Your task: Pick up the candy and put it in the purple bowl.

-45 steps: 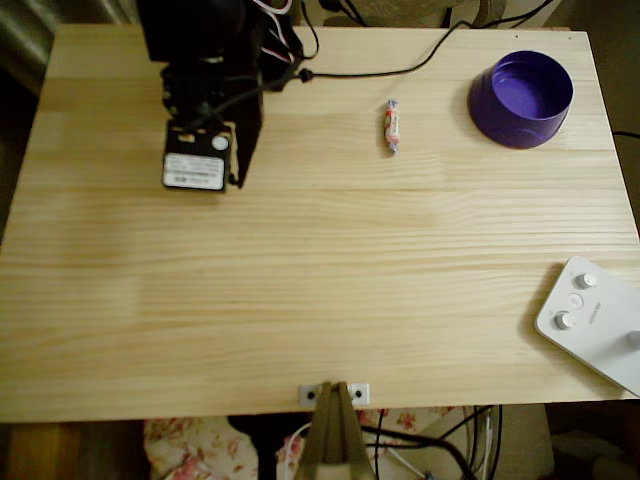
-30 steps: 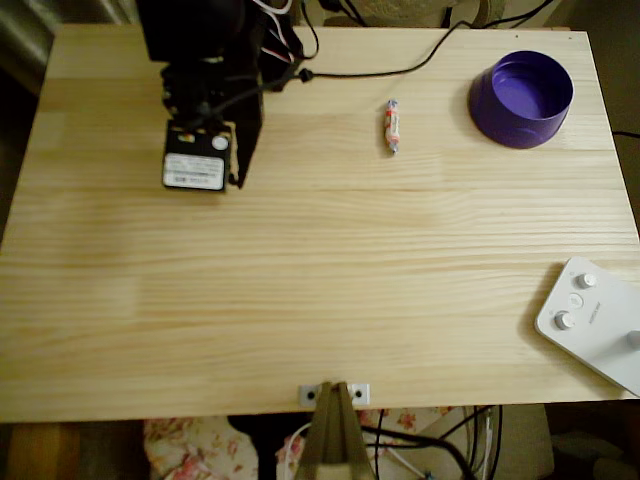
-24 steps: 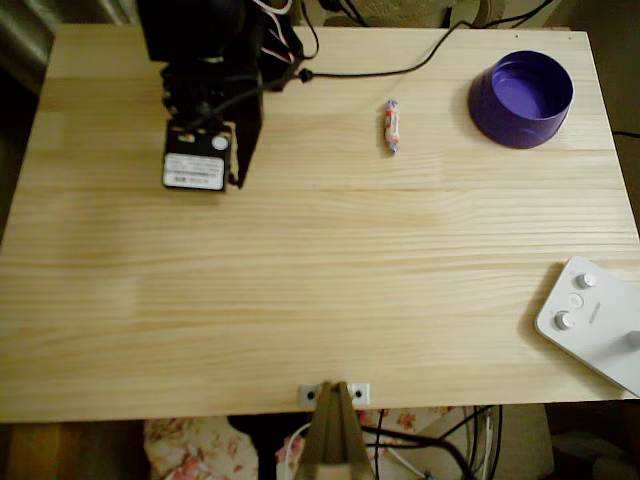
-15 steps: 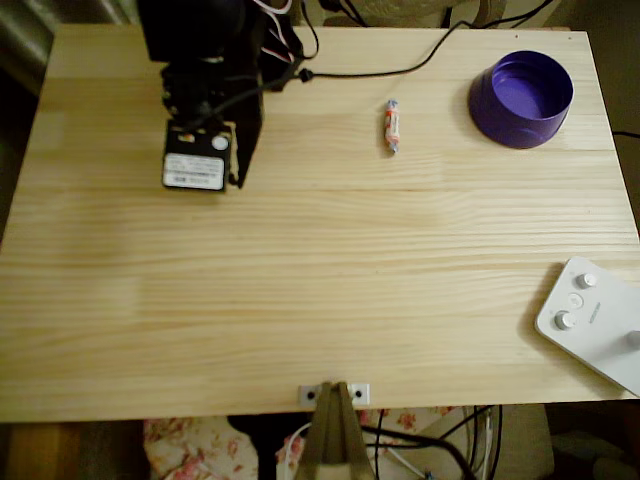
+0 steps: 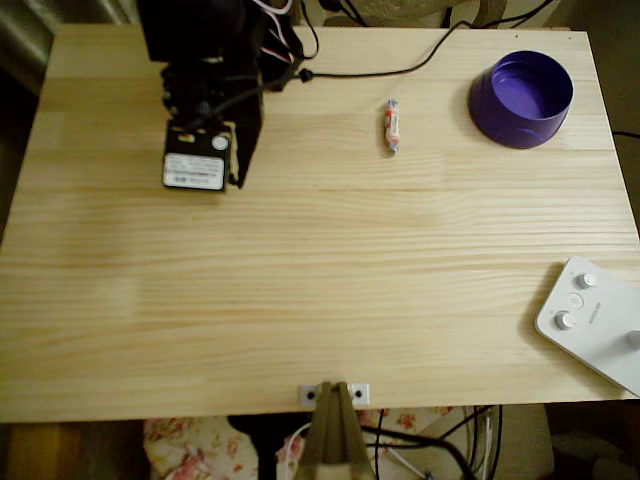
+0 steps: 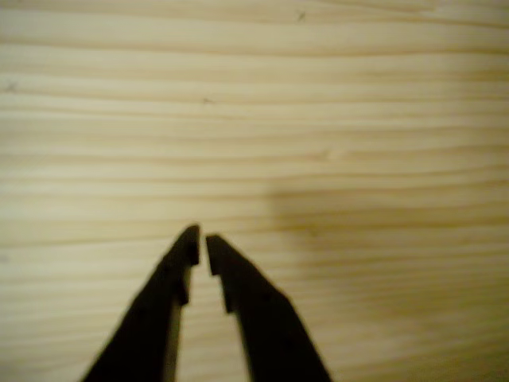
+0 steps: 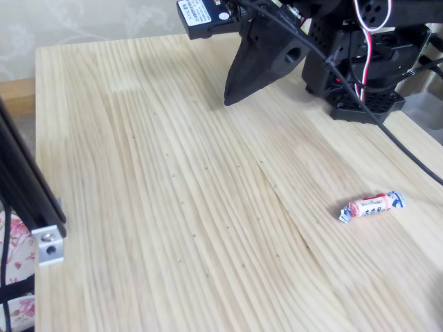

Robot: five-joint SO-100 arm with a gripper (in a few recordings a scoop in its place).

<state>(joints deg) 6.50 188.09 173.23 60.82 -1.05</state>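
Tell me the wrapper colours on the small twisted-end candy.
White with red-orange marks, blue at both ends; fixed view shows it best.

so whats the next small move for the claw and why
Probably swing the claw toward the candy: its jaws sit nearly shut over bare wood, while the candy lies untouched on the table, left of the purple bowl in the overhead view.

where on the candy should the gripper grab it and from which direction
Probably the plump middle of the candy, coming straight down from above. It lies flat on the bare table, long axis running top to bottom in the overhead view, so the fingers should close across its narrow width. The twisted ends look thin and floppy. The gripper is nearly shut and would need opening first.
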